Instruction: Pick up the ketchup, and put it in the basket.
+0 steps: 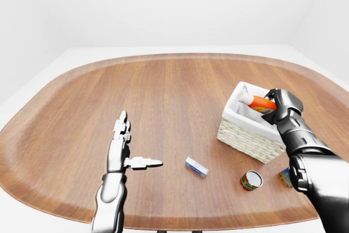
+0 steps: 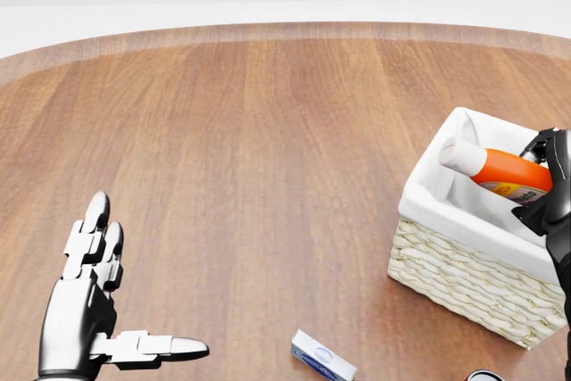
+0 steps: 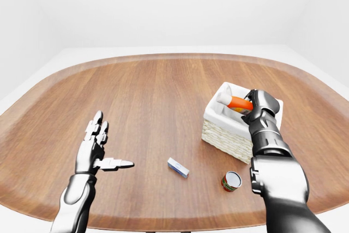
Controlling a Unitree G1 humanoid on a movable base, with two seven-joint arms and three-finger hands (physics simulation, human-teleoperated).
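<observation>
Left-eye view: the right hand (image 1: 277, 106) is clenched round the ketchup (image 1: 256, 101), holding it over the basket (image 1: 242, 129). The bottle lies nearly level, cap end pointing to the view's left, base in the fingers.

Head view: the ketchup hangs inside the white lining, above the basket's floor; a straight drop looks enough.

Right-eye view: the left hand (image 3: 92, 148) hovers spread and empty over the bench (image 3: 163, 91), well apart from the basket.
</observation>
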